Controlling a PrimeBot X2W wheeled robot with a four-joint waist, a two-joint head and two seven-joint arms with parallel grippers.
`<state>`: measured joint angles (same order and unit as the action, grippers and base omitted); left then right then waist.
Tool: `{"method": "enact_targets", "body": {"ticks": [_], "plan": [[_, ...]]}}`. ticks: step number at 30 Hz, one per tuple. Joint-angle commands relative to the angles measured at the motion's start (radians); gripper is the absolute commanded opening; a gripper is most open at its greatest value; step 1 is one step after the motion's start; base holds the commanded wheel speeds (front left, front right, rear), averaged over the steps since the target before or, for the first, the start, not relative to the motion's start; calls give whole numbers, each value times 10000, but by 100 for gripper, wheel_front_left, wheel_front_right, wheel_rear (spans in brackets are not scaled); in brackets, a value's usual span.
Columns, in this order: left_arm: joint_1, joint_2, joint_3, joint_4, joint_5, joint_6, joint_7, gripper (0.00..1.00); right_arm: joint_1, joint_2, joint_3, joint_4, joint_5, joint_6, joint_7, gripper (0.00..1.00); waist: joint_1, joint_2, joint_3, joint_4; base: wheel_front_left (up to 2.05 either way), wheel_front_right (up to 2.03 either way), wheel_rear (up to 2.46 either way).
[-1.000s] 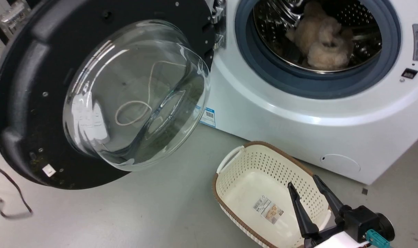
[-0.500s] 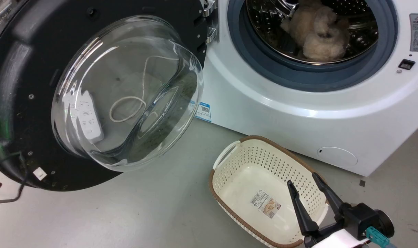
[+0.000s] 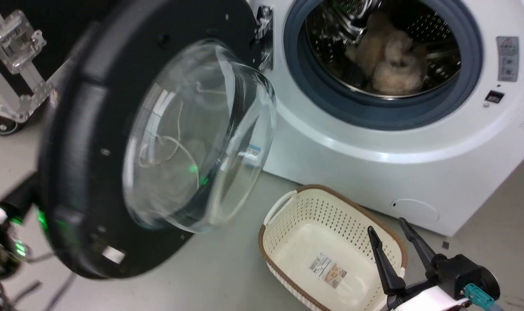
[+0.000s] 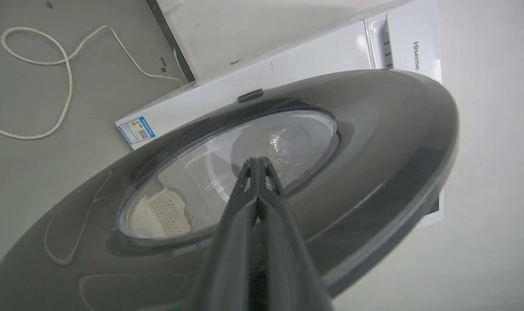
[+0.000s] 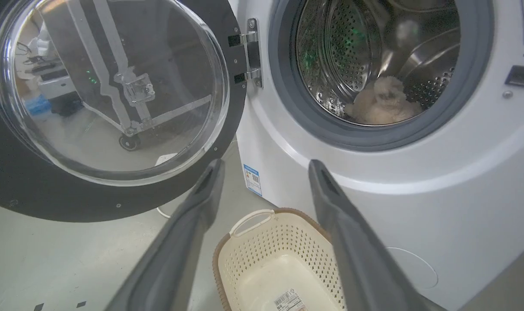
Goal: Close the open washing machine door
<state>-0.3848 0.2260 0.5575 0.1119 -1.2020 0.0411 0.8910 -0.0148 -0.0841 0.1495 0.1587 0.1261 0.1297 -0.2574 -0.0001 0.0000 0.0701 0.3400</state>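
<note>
The washing machine door (image 3: pixel 84 129) hangs partly open on its hinge (image 3: pixel 265 39), its clear glass bowl (image 3: pixel 201 129) bulging toward the white washing machine (image 3: pixel 374 151). In the left wrist view my left gripper (image 4: pixel 257 160) is shut, its tips meeting at the window on the outer face of the door (image 4: pixel 374 142). A dark part of my left arm with green lights (image 3: pixel 17 203) shows past the door's lower rim. My right gripper (image 3: pixel 386 224) stands open over the basket, apart from the door; its fingers (image 5: pixel 201 203) frame the machine front.
A pale plush toy (image 3: pixel 391 65) lies in the steel drum, inside the grey rubber gasket (image 3: pixel 374 114). A cream perforated basket (image 3: pixel 287 198) sits on the floor before the machine. A metal frame on wheels (image 3: pixel 15 65) stands at the left. A white cord (image 4: pixel 67 73) lies on the floor.
The door has swung toward the machine, its bowl now nearer the drum mouth. My left arm has come into view behind its lower rim. The camera shifted slightly; the right gripper stays open.
</note>
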Motion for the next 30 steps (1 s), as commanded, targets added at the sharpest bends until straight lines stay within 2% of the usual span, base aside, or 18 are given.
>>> {"method": "enact_targets", "body": {"ticks": [1, 3, 4, 7, 8, 9, 15, 24, 30], "plan": [[508, -392, -106, -445, -370, 25, 412, 0, -70, 95, -118, 57, 33, 10, -44, 100, 1, 0, -248, -114, 0, 0, 0], [713, -560, -149, -679, -512, 74, 591, 0, -65, 119, -185, 76, 24, 10, -44, 100, 1, 0, -314, -148, 0, 0, 0], [1154, -922, -296, -1147, -732, 168, 910, 0, -45, 158, -329, 124, -13, 10, -44, 100, 1, 0, -444, -229, 0, 0, 0], [1763, -1361, -598, -1730, -1043, 292, 1220, 0, 12, 204, -589, 179, -50, 10, -44, 100, 1, 0, -615, -381, 0, 0, 0], [1763, -1361, -598, -1730, -1043, 292, 1220, 0, 12, 204, -589, 179, -50, 10, -44, 100, 1, 0, -615, -381, 0, 0, 0], [2146, -1579, -937, -2106, -1262, 410, 1282, 0, 61, 230, -768, 195, -71, 10, -44, 100, 1, 0, -708, -510, 0, 0, 0], [3096, -1743, -1974, -2619, -1853, 559, 1005, 0, 114, 264, -1002, 186, -164, 10, -44, 100, 1, 0, -775, -1003, 0, 0, 0], [4061, -1755, -4870, -2367, -3666, 323, -1005, 0, -75, 83, -1211, 97, -265, 10, -44, 100, 1, 0, -393, -2319, 0, 0, 0], [3652, -1756, -6528, -1548, -4238, -299, -2479, 0, -286, -110, -1095, 97, -239, 10, -44, 100, 1, 0, 138, -3521, 0, 0, 0]]}}
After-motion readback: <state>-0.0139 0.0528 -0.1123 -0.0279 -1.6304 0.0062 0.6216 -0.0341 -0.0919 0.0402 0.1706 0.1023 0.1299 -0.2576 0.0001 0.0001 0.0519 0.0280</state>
